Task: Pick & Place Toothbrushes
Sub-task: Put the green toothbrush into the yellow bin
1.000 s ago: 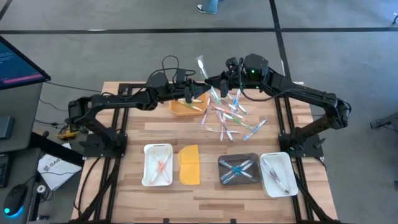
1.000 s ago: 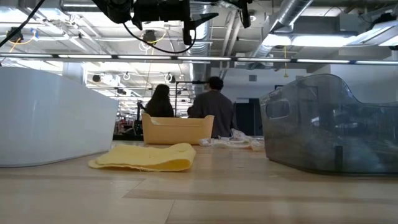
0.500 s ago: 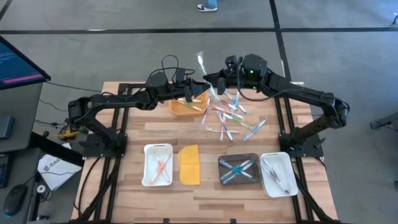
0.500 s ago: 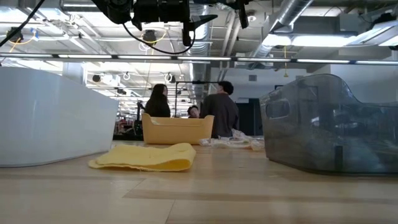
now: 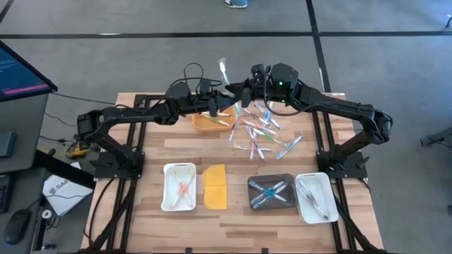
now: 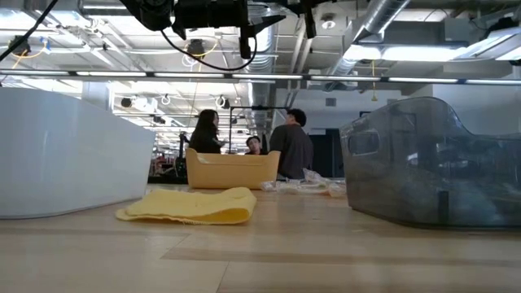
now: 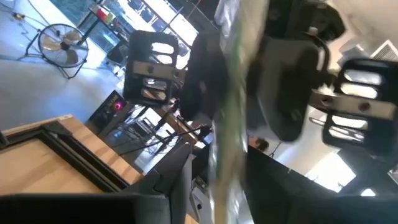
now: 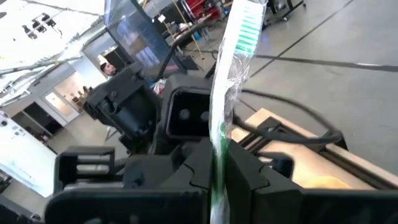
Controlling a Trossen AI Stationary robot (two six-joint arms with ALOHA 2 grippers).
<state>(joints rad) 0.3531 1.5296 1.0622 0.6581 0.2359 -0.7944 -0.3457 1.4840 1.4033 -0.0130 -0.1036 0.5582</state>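
High over the far middle of the table, my right gripper [image 5: 240,90] is shut on a green toothbrush in a clear wrapper [image 5: 224,70]. My left gripper [image 5: 227,93] meets it from the left. Its open fingers stand on either side of the same toothbrush [image 7: 224,124]. Loose wrapped toothbrushes [image 5: 258,130] lie in a pile on the wood below. More toothbrushes lie sorted in the near trays. My right gripper pinches the wrapped toothbrush's handle, near its middle, between its two fingers. The fingers come level from the table's right and lie across it. The toothbrush stands nearly upright, bristle end [image 8: 245,25] up, clear of the table. My left gripper's fingers flank the toothbrush [image 7: 217,180]; I cannot tell whether they touch it.
An orange tray [image 5: 210,121] stands under the grippers at the far middle. Along the near side stand a white tray [image 5: 179,187], a folded yellow cloth [image 5: 215,187], a grey tray [image 5: 271,192] and a second white tray [image 5: 316,197]. People stand in the room beyond.
My right gripper has edged toward my left gripper with the toothbrush. The toothbrush's upper end has swung a little toward the table's left and far edge.
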